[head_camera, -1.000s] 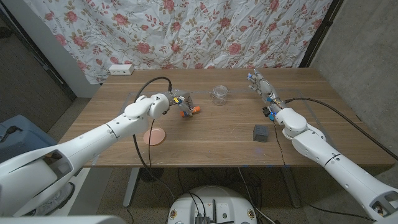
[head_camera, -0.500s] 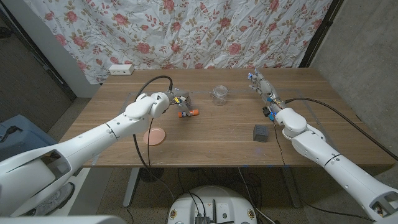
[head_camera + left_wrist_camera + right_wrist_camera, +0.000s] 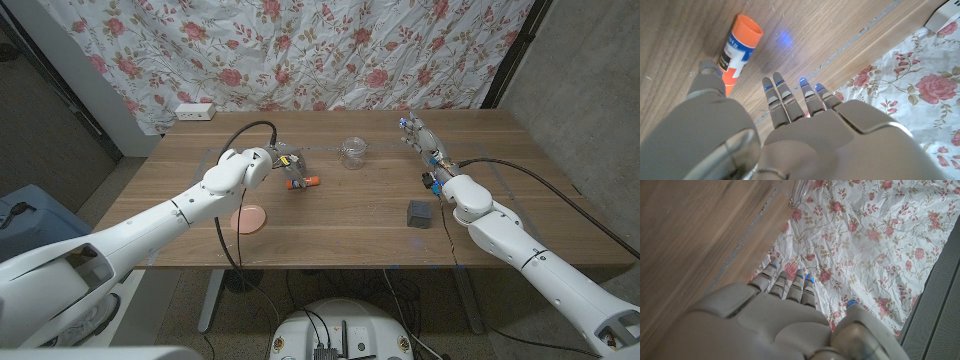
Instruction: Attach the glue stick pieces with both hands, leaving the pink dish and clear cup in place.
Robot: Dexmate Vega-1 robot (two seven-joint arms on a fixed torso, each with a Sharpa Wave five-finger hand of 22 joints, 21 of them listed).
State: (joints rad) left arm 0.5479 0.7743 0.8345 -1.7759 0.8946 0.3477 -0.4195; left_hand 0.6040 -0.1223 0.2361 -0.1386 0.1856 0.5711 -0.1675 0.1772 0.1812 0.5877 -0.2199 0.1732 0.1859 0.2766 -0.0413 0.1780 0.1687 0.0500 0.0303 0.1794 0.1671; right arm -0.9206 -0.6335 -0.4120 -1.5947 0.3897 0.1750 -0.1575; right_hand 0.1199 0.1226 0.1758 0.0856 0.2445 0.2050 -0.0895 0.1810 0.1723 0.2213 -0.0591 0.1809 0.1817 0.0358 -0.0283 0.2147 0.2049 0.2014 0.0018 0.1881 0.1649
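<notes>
The orange-capped glue stick with a white and blue label (image 3: 304,182) is lying on its side on the brown wooden desk (image 3: 350,215), just beside the left robot hand (image 3: 284,160). In the left wrist view the same glue stick (image 3: 738,48) is lying bare on the wood, its orange end pointing away from the hand, while the left robot hand (image 3: 790,115) is hovering next to it with its fingers (image 3: 782,97) stretched out straight and close together, holding nothing; its thumb is reaching toward the stick's near end, though contact cannot be told.

The right robot hand (image 3: 422,140) is standing well apart on the other side of the desk, near the far edge, with its fingers reaching up toward the flowered cloth backdrop (image 3: 300,50). In the right wrist view the right robot hand (image 3: 785,310) is showing its fingers extended with nothing between them.

The clear glass cup (image 3: 351,152) is standing upright between the two hands, toward the far side of the desk. The round pink dish (image 3: 249,218) is lying near the front edge, partly under the left arm. A small dark grey cube-shaped block (image 3: 419,213) is sitting beside the right forearm. A white power strip (image 3: 194,111) is lying at the desk's far left corner.
</notes>
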